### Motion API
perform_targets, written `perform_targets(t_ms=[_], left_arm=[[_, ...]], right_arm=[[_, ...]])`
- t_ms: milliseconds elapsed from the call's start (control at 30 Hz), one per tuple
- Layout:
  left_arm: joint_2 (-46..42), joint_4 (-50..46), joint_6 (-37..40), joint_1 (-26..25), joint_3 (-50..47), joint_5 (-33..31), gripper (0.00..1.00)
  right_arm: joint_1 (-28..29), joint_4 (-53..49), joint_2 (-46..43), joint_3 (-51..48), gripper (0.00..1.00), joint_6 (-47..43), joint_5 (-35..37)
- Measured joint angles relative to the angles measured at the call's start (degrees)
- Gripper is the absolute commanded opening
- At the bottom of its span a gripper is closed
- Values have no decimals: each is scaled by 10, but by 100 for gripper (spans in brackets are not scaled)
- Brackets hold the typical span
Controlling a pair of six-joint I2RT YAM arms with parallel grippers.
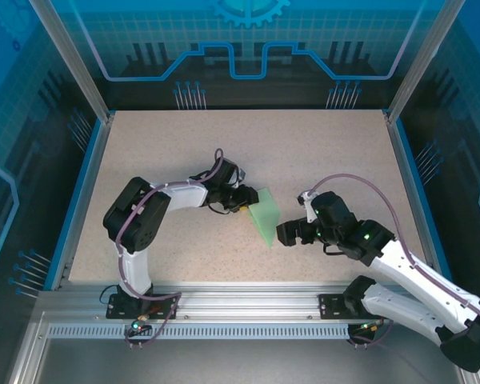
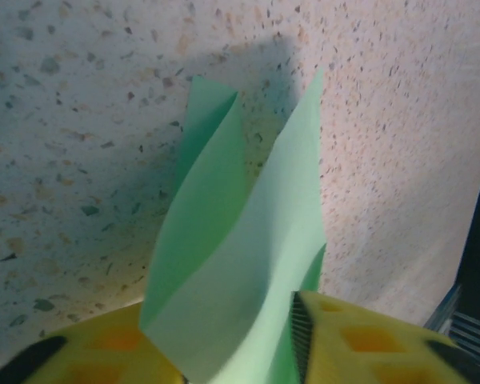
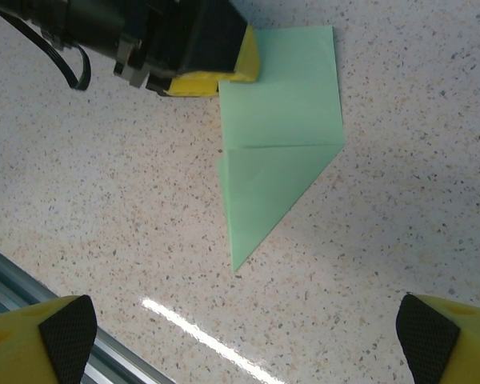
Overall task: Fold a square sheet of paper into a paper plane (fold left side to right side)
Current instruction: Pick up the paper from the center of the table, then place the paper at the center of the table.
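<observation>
Mint matte paper plane [image 3: 280,136], creased, pointed; left claw [image 2: 232,352] closing on it; right claw [image 3: 244,342] released.

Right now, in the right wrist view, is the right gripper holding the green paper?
No: the right gripper is wide open, and the green paper sits well ahead of it, not touching it.

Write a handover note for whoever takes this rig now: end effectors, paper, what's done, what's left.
Left end effector: closing on one edge of the pale mint-green paper sheet, whose layers lift between its fingers.
Right end effector: open, near the sheet's pointed tip, touching nothing.
Paper: on the speckled beige tabletop, between the two arms.
Done: folded into a pointed shape with a crease across it.
Left: it looks wide, not yet a slim dart, so more folds are probably needed.
</observation>
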Motion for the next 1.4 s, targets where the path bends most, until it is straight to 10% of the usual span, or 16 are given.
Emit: perform_targets(t_ms=[300, 667, 1400], left_arm=[[-1, -5, 33, 0, 3, 0, 6], [-87, 33, 87, 0, -58, 69, 4], [-177, 117, 112, 0, -156, 168, 3]], right_arm=[[-56, 36, 20, -31, 99, -12, -41], [-270, 231, 136, -87, 94, -20, -348], [-282, 535, 425, -93, 73, -61, -575]])
